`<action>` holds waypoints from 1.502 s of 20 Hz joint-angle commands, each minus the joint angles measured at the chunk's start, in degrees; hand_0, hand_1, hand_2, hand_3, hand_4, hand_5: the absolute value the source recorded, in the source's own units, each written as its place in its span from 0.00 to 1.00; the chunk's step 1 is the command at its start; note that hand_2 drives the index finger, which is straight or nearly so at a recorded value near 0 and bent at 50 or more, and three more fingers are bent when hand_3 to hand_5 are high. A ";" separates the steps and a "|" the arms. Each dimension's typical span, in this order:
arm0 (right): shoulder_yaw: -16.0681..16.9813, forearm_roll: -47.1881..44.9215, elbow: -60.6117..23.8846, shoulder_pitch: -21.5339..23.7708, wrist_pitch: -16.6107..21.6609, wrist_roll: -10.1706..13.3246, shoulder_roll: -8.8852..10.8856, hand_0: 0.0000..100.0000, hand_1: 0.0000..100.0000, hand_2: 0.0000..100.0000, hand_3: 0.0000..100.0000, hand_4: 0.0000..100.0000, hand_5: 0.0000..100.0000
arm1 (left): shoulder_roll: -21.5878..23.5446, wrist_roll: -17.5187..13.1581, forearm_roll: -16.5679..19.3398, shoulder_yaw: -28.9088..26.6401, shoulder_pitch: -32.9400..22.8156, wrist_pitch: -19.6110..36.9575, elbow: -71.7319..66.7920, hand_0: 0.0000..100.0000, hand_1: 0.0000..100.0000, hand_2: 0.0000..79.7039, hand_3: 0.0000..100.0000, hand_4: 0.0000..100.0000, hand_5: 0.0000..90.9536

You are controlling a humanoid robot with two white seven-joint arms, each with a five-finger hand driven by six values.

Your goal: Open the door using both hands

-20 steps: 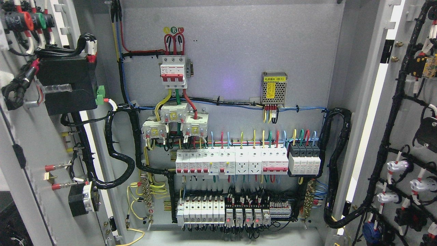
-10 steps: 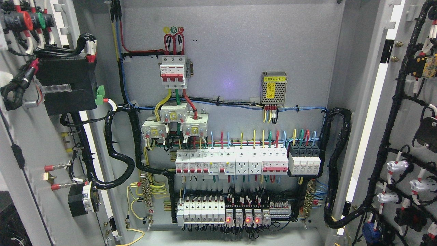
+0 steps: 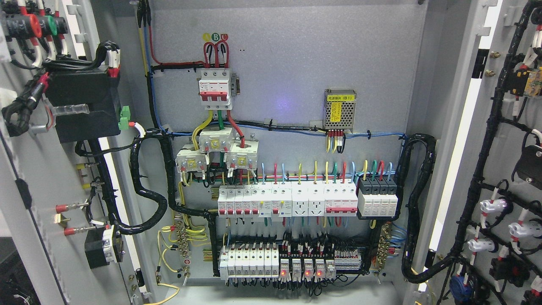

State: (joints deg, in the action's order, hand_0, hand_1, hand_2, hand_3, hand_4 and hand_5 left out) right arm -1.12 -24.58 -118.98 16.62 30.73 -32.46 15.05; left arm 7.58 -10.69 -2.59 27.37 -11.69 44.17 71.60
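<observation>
Cabinet interior fills the head view: the grey back panel (image 3: 288, 63) faces the camera squarely, and both doors stand swung wide, the left door (image 3: 38, 237) along the picture's left edge and the right door (image 3: 491, 178) along its right. Each door shows its inner face, hung with black cable looms and mounted parts. Their long axes run upright, top to bottom of the frame, hinged at the cabinet's side walls.

No robot hand shows anywhere in the picture, left or right, so how far either is open, or whether it holds anything, cannot be told. Which arm is nearer to which door cannot be judged either; the doors simply lie out to both sides of the camera's line of sight. Judging by how the doors lie, the opening looks done or close to done, with little swing left to gain.

On the back panel, a red-and-white main breaker (image 3: 216, 87) sits high at centre-left, with a small perforated power supply (image 3: 339, 109) to its right. Below runs a row of white breakers and sockets (image 3: 296, 199), and under that a lower row of relays (image 3: 305, 267) with small red lamps lit. A thick black corrugated conduit (image 3: 148, 199) loops from the left door into the cabinet; another (image 3: 417, 203) loops at the right.
</observation>
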 commanded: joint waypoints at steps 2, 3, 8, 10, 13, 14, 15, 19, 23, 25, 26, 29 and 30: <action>8.42 -0.64 -0.72 -0.89 0.56 0.11 0.24 0.06 0.14 0.00 0.00 0.00 0.00 | -4.41 -0.12 -0.04 -2.49 0.53 48.20 24.38 0.12 0.56 0.00 0.00 0.00 0.00; 8.51 -1.08 -0.72 -0.97 0.47 0.20 0.24 0.06 0.14 0.00 0.00 0.00 0.00 | -5.20 -0.12 0.04 -2.49 0.88 48.73 24.99 0.12 0.56 0.00 0.00 0.00 0.00; 7.90 -8.11 -0.90 -0.63 0.82 8.01 2.35 0.06 0.14 0.00 0.00 0.00 0.00 | -7.14 -0.12 -0.04 -4.68 1.14 52.59 29.21 0.12 0.56 0.00 0.00 0.00 0.00; 7.54 -8.64 -0.99 -0.54 1.52 8.38 3.40 0.06 0.14 0.00 0.00 0.00 0.00 | -7.49 -0.03 -0.13 -7.14 1.23 52.95 30.70 0.12 0.56 0.00 0.00 0.00 0.00; 7.02 -9.78 -0.99 -0.45 1.70 8.46 4.63 0.06 0.14 0.00 0.00 0.00 0.00 | -9.24 0.14 -0.48 -10.66 2.02 53.30 32.28 0.12 0.56 0.00 0.00 0.00 0.00; 6.40 -11.35 -0.99 -0.36 1.79 8.46 5.77 0.06 0.14 0.00 0.00 0.00 0.00 | -9.95 0.23 -0.57 -11.97 2.28 53.30 33.34 0.12 0.56 0.00 0.00 0.00 0.00; 5.96 -13.11 -0.99 -0.36 1.88 8.46 6.56 0.06 0.14 0.00 0.00 0.00 0.00 | -10.39 0.23 -0.57 -13.38 2.37 53.30 34.65 0.12 0.56 0.00 0.00 0.00 0.00; 6.13 -15.15 -0.90 -0.88 1.79 8.55 8.15 0.06 0.14 0.00 0.00 0.00 0.00 | -11.45 0.49 -0.92 -17.60 2.37 53.74 37.65 0.12 0.56 0.00 0.00 0.00 0.00; 5.96 -15.15 -0.90 -0.36 1.79 8.55 8.42 0.06 0.14 0.00 0.00 0.00 0.00 | -11.62 0.50 -1.97 -18.75 2.64 54.62 38.18 0.12 0.56 0.00 0.00 0.00 0.00; 6.48 -15.15 -0.90 -0.53 1.53 8.55 9.03 0.06 0.14 0.00 0.00 0.00 0.00 | -11.62 0.50 -2.24 -19.37 2.72 54.71 38.70 0.12 0.56 0.00 0.00 0.00 0.00; 6.75 -15.15 -0.90 -0.54 1.52 8.55 9.55 0.06 0.14 0.00 0.00 0.00 0.00 | -11.62 0.49 -3.02 -19.80 2.72 54.71 39.06 0.12 0.56 0.00 0.00 0.00 0.00; 7.71 -15.32 -0.72 -0.36 1.52 8.46 9.30 0.06 0.14 0.00 0.00 0.00 0.00 | -11.54 0.58 -4.26 -21.82 2.72 54.71 40.20 0.12 0.56 0.00 0.00 0.00 0.00; 8.50 -15.32 -0.64 -0.27 1.44 8.55 9.12 0.06 0.14 0.00 0.00 0.00 0.00 | -11.54 0.58 -4.70 -23.05 2.72 54.71 40.38 0.12 0.56 0.00 0.00 0.00 0.00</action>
State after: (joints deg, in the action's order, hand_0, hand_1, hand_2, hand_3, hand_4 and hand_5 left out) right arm 5.28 -39.34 -119.78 16.15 32.39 -23.92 22.15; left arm -2.44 -10.12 -5.50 11.62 -9.12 44.21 106.05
